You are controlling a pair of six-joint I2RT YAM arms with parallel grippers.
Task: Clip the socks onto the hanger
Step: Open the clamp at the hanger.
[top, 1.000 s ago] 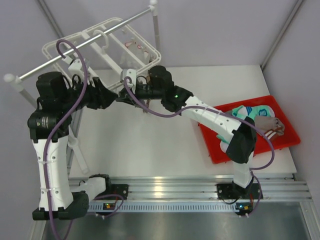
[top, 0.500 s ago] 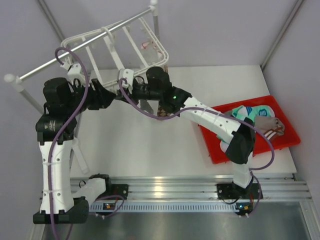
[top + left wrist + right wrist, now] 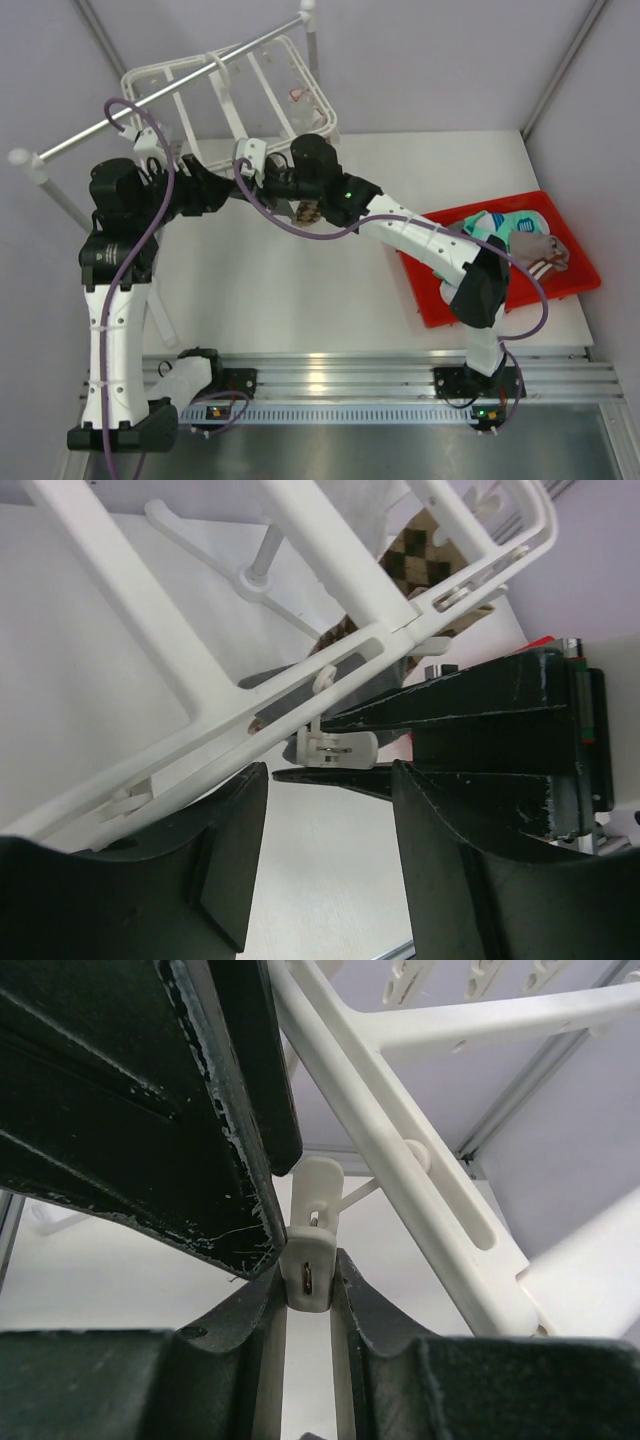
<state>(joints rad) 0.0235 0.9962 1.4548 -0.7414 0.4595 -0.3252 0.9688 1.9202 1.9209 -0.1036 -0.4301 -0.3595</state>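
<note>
The white hanger [image 3: 228,92] hangs from the rail at the back left. It also crosses the left wrist view [image 3: 190,670]. My right gripper [image 3: 262,178] is shut on one small white clip [image 3: 308,1260] dangling from the hanger's bar [image 3: 420,1175]. A brown-and-tan checkered sock [image 3: 308,211] hangs just below the hanger's near edge; it also shows in the left wrist view [image 3: 425,560]. My left gripper [image 3: 222,190] is open and empty, its jaws [image 3: 330,865] just under the same clip [image 3: 335,748]. Teal-and-white socks [image 3: 497,224] and a grey sock [image 3: 535,247] lie in the tray.
A red tray [image 3: 455,300] with the loose socks sits at the right of the table. A long grey metal rail [image 3: 110,128] on white posts runs across the back left. A white stand base [image 3: 262,578] rests on the table.
The hanger has swung up and to the right. The left gripper sank slightly and the right stayed at the same height, the left arm straightening. The checkered sock now shows below the right gripper.
</note>
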